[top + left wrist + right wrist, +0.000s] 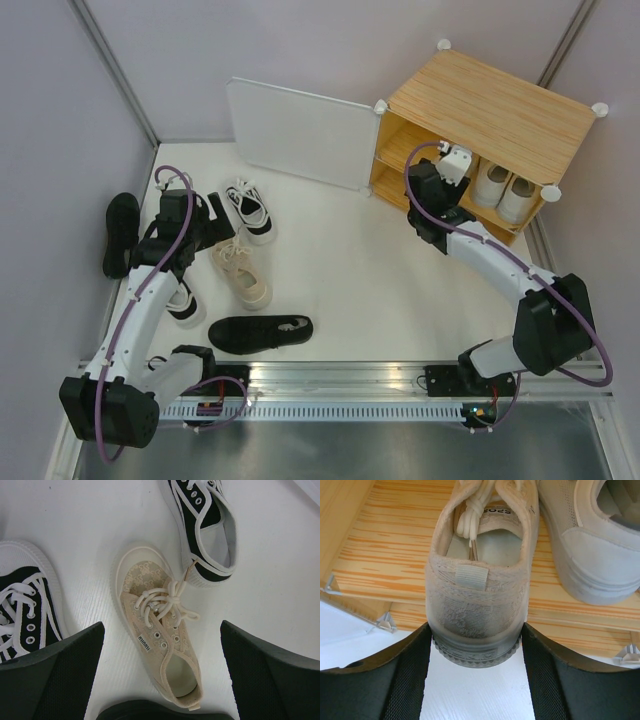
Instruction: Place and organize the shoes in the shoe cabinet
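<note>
Cabinet (pixel 385 555); right gripper (pixel 475 630) snug on shoe (pixel 480 575)

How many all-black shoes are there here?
2. The left black shoe lies at the far left; the front black shoe lies near the rail. Others may be hidden.

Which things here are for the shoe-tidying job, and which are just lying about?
For the job: shoe cabinet, floor cream shoe, shelf cream shoe, black shoes, black-and-white shoes, white shoes inside.
Just there: metal rail, purple cables.
</note>
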`<state>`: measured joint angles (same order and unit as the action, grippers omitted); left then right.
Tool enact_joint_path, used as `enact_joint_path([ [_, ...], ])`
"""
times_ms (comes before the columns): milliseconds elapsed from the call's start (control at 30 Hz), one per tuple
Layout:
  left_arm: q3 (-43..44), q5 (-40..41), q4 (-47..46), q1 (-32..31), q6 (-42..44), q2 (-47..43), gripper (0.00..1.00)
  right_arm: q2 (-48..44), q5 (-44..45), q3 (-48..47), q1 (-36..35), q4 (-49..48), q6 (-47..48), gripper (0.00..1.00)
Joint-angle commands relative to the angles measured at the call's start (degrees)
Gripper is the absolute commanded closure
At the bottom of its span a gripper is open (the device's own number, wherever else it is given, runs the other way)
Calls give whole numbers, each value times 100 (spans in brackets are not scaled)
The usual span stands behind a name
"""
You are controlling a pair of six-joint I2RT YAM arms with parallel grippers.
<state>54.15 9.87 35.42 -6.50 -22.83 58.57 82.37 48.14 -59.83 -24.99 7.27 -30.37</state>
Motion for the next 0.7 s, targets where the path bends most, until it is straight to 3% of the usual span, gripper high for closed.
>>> enact_joint_path([
  [0,-10,-108,-220,9,218,-47,1,-2,346,-301,204,-375,259,83],
  [100,-10,-108,-220,9,218,-38,1,-1,47,-275,468,-498,330,93],
  [267,-10,-108,-220,9,218,-3,1,148,-261,-292,759,-902,663,99],
  [433,-10,-108,-220,9,218,6,1,332,-595,-353,979,-1175,892,99],
  [667,-10,-73,-220,9,226,-3,1,-89,37,-11,996,-833,524,99],
])
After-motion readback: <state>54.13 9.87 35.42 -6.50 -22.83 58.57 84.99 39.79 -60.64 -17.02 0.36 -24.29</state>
